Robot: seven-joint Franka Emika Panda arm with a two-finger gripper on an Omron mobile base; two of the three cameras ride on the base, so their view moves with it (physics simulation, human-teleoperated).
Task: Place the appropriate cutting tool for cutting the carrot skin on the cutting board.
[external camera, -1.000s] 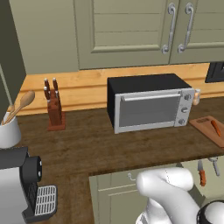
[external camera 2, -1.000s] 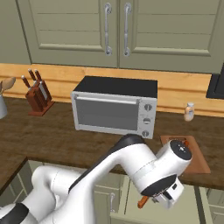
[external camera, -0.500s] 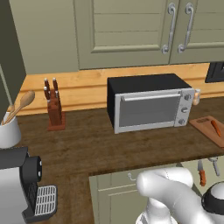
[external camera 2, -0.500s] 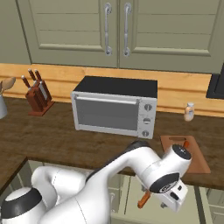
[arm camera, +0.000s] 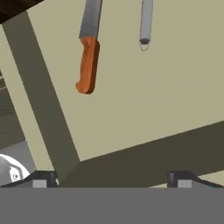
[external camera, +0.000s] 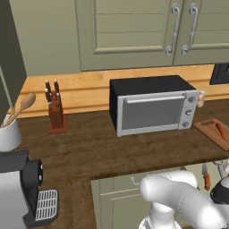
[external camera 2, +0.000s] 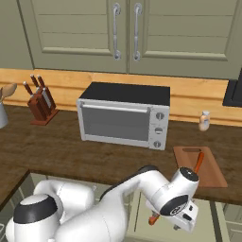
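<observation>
- The robot's dark two-finger tool [arm camera: 109, 177] hangs low over a pale drawer. Its two small tips sit far apart, so it is spread wide and holds nothing.
- In the right base view the tool [external camera 2: 183, 222] hangs under the white arm, lower than the edge of the dark brown wooden worktop [external camera 2: 61, 149].
- Just past the tool, inside the open pale beige drawer [arm camera: 144, 105], lies a knife with an orange-red handle [arm camera: 88, 63] and a grey blade.
- Beside that knife, a little apart from it, lies the small silvery-grey metal peeler [arm camera: 145, 22]. A small ring hangs on the end that points at the tool. Its other end is cut off by the top edge of the hand view.
- In the left base view the knife [external camera: 206, 178] and the peeler [external camera: 220, 168] show in the drawer, right behind the arm.
- Farther from the tool, on the worktop, lies the flat reddish-brown wooden cutting board [external camera 2: 208, 171].
- The small slim orange carrot [external camera 2: 198, 162] lies on the board, tilted.
- Past the board stands a small shaker [external camera 2: 204, 121], near the wooden back wall.
- Off to the side of the board sits the big silver and black toaster oven [external camera 2: 124, 121].
- Much farther along the worktop stands a reddish-brown knife block [external camera 2: 39, 101] with knives in it.
- Farthest of all, pale green cupboard doors [external camera 2: 127, 38] with silver handles hang over the worktop.
</observation>
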